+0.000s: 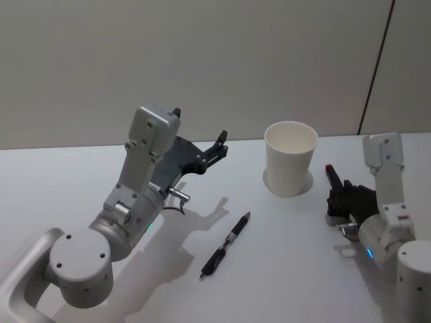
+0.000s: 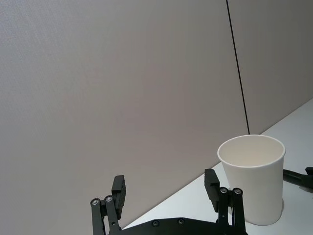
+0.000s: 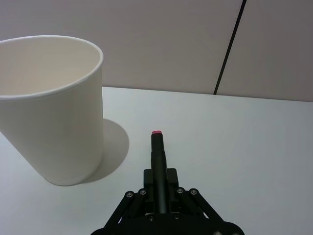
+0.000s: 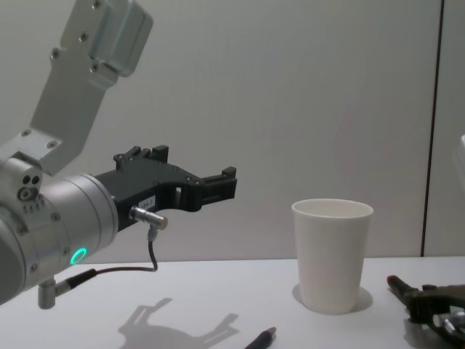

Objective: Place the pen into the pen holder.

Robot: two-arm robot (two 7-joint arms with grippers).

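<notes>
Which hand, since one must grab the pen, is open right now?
The left hand, raised above the table, has its fingers spread apart; the right hand, low beside the pen holder, is shut.

The table [image 1: 81,175] is white and flat, and it goes back to a gray wall. Two things sit on it. The pen holder [image 1: 290,159], a white paper cup, stands up straight toward the back, on the right side. Its open top faces up. A dark pen [image 1: 226,245] lies flat on the table, closer to the robot than the cup and a bit to the left. It lies slanted. The pen and the cup do not touch.
</notes>
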